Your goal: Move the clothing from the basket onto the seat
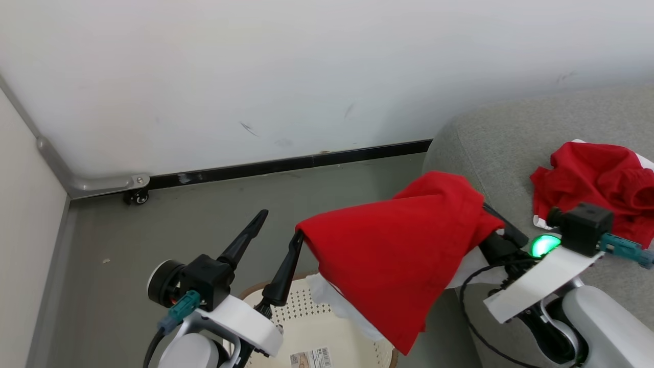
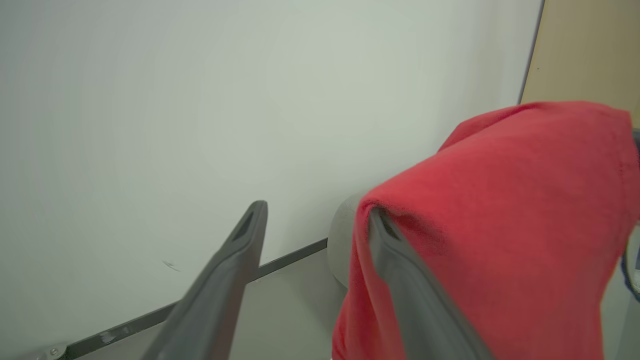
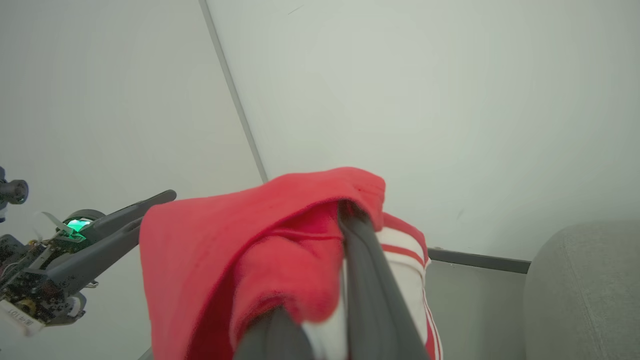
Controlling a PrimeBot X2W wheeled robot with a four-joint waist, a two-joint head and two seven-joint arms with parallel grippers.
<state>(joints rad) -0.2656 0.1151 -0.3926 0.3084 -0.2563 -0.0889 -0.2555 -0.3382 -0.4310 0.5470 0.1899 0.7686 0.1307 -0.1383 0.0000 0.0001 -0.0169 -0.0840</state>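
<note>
Basket (image 1: pixel 301 306) near, low between the arms: paper label (image 1: pixel 309 358) on its floor, white trim of the raised red garment (image 1: pixel 398 255) dangling over its right side (touching or not, cannot tell). Left gripper (image 1: pixel 280 224) fingers spread wide, one fingertip against the garment's left corner. Right gripper (image 3: pixel 345 235) pinched shut on the garment's other end. Second red garment (image 1: pixel 598 174) crumpled on the grey seat (image 1: pixel 511 138), far right.

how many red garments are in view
2. One red garment hangs above the basket, gripped by the right gripper and caught on the left gripper. The other garment lies on the seat. More could be hidden in the basket.
</note>
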